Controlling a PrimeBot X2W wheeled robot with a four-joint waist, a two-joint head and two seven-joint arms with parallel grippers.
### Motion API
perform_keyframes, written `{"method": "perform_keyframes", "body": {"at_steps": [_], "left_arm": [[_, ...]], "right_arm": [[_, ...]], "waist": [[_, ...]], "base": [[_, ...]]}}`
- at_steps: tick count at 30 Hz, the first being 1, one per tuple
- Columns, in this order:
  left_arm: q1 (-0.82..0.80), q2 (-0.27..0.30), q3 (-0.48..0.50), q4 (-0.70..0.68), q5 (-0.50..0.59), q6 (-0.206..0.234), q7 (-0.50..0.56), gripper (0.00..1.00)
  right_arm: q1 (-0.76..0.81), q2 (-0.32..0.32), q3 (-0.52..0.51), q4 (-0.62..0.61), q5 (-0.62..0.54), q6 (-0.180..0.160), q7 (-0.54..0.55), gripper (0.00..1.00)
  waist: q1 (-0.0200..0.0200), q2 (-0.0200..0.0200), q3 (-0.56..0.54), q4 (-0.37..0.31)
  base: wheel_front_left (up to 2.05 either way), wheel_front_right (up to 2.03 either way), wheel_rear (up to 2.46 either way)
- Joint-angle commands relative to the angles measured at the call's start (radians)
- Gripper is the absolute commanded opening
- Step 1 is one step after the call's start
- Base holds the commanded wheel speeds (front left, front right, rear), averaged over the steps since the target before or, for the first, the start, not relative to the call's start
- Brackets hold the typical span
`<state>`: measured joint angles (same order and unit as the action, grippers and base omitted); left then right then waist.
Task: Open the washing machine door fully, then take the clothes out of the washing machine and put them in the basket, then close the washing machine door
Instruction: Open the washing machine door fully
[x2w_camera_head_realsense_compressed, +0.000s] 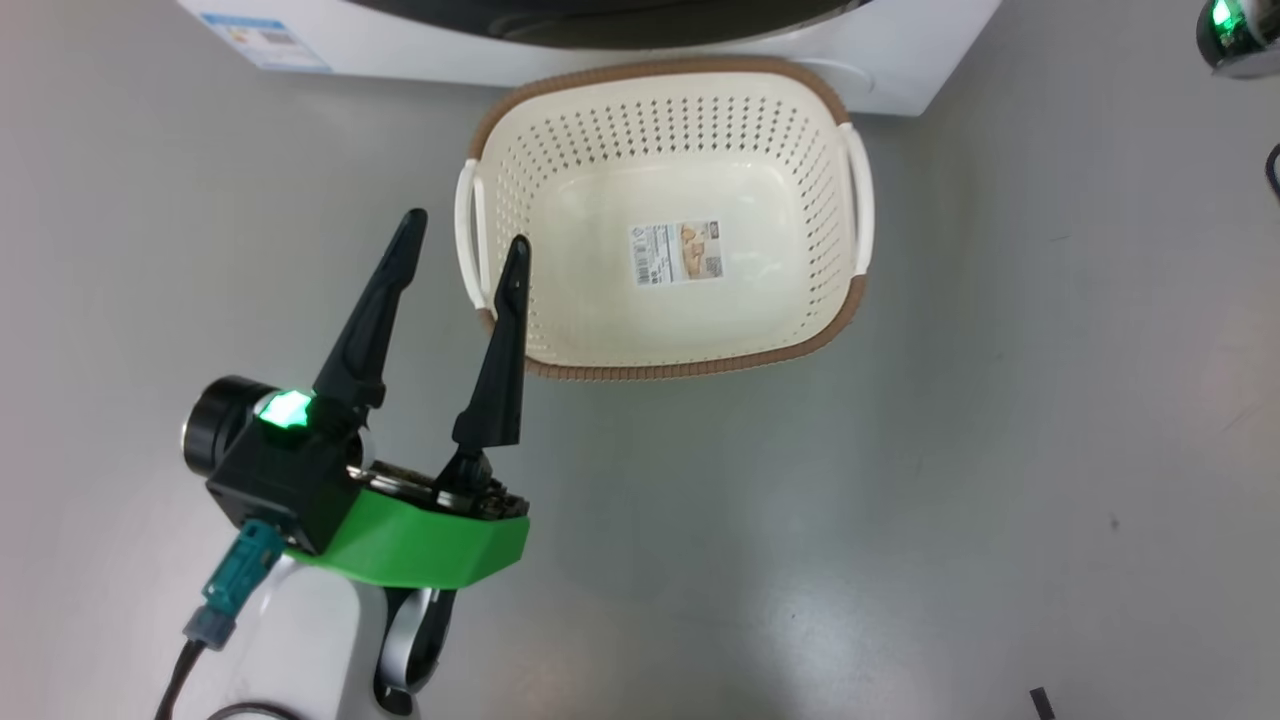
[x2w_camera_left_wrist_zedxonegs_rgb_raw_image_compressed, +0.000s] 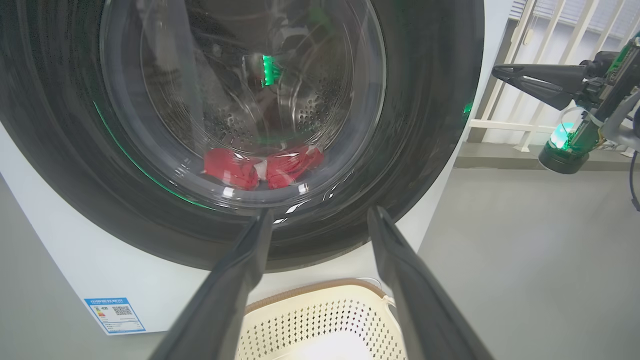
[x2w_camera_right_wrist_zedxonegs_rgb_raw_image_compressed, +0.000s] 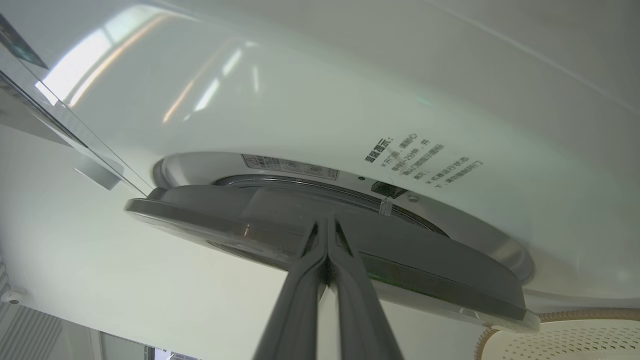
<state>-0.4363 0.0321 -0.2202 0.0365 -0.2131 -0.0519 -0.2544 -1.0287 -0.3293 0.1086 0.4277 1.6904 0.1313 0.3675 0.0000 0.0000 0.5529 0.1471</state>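
Nearest: left gripper, low-left in head view. Fingers are spread wide with nothing between them, hanging over the floor just beside the basket on its left-handle side. Its own wrist view looks past both fingers at the door.

Right gripper: fingers pressed flat together, holding nothing. Tips are at the door's rim on the latch side. Can't tell if they touch it or sit just short. Left wrist view shows it coming in from the right, pointed at that edge.

Door: right wrist view looks along its edge and shows a thin gap to the washer front, with the latch slot exposed. My read is that it's cracked ajar, nowhere near fully open.

Clothes: red with white bits, lying low in the drum behind the glass.

Basket: on the floor right against the washer front, below the door. It's empty, with just the sticker on its bottom.

Status:
- Step 1, opening the door, is barely begun.
- Unloading hasn't started and nothing is in the basket.
- Closing the door is last.

Next, I'd guess the right gripper hooks or pushes the rim to swing the door wide. The basket sits close under the door, so watch clearance on the swing.
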Motion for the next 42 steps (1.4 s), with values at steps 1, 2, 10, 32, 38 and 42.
{"method": "perform_keyframes", "body": {"at_steps": [1, 2, 10, 32, 38, 42], "left_arm": [[-0.009, 0.018, 0.022, -0.028, 0.003, 0.010, -0.007, 1.00], [-0.011, 0.018, 0.018, -0.029, 0.001, 0.011, -0.007, 1.00], [-0.023, 0.018, -0.005, -0.029, -0.010, 0.023, -0.007, 1.00], [-0.039, 0.018, -0.019, -0.037, -0.011, 0.042, -0.007, 1.00], [-0.045, 0.018, 0.000, -0.033, -0.009, 0.048, -0.007, 1.00], [-0.047, 0.018, 0.009, -0.026, -0.007, 0.047, -0.007, 1.00]], "right_arm": [[-0.020, 0.003, -0.006, -0.025, 0.011, -0.001, 0.024, 0.00], [-0.027, 0.001, -0.011, -0.026, 0.012, -0.001, 0.036, 0.00], [-0.074, -0.007, -0.034, -0.019, -0.013, -0.001, 0.088, 0.00], [-0.180, -0.023, -0.017, 0.024, -0.070, -0.001, 0.221, 0.00], [-0.168, -0.016, -0.004, -0.003, -0.077, -0.001, 0.254, 0.00], [-0.138, -0.019, -0.006, -0.019, -0.070, -0.001, 0.287, 0.00]], "waist": [[0.0000, 0.0000, 0.028, 0.023], [0.0000, 0.0000, 0.034, 0.027], [0.0000, 0.0000, 0.058, 0.056], [0.0000, 0.0000, 0.113, 0.092], [0.0000, 0.0000, 0.107, 0.082], [0.0000, 0.0000, 0.088, 0.076]], "base": [[0.00, 0.00, 0.00], [0.00, 0.00, 0.00], [0.00, 0.00, 0.00], [0.00, 0.00, 0.00], [0.00, 0.00, 0.00], [0.00, 0.00, 0.00]]}}
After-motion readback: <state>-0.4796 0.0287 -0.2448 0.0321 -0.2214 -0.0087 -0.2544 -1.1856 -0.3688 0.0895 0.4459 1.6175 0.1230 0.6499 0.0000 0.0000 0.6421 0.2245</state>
